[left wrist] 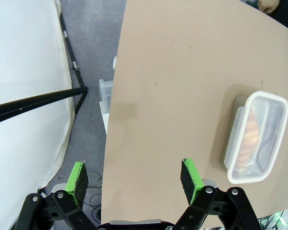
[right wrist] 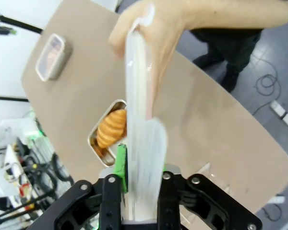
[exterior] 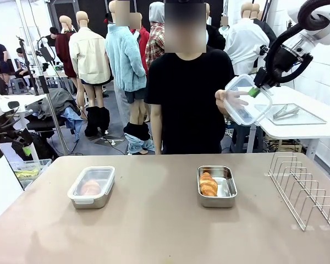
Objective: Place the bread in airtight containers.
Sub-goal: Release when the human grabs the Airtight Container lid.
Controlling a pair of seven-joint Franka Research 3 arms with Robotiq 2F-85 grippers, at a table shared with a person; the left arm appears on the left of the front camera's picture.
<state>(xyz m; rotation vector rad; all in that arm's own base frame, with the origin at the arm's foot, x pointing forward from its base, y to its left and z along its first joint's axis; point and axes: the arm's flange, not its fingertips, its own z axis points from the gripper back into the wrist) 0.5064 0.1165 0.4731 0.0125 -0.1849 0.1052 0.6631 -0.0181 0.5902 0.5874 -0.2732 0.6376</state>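
A clear lid (exterior: 247,100) hangs high over the table's far right, and my right gripper (exterior: 257,88) is shut on its upper edge. The person's hand (exterior: 231,100) grips the same lid from the other side. In the right wrist view the lid (right wrist: 141,120) stands edge-on between my fingers, with the hand (right wrist: 149,33) on its far end. Below it, an uncovered steel container (exterior: 216,186) holds one bread roll (exterior: 208,184). At the left, a lidded container (exterior: 92,187) holds the other roll (left wrist: 249,136). My left gripper (left wrist: 134,179) hovers open above the table's left edge.
A wire rack (exterior: 302,187) stands at the table's right edge. Behind it, a white side table carries a flat tray (exterior: 297,114) with tongs. A plastic bin (exterior: 27,169) sits on the floor off the left edge. The person stands at the far side.
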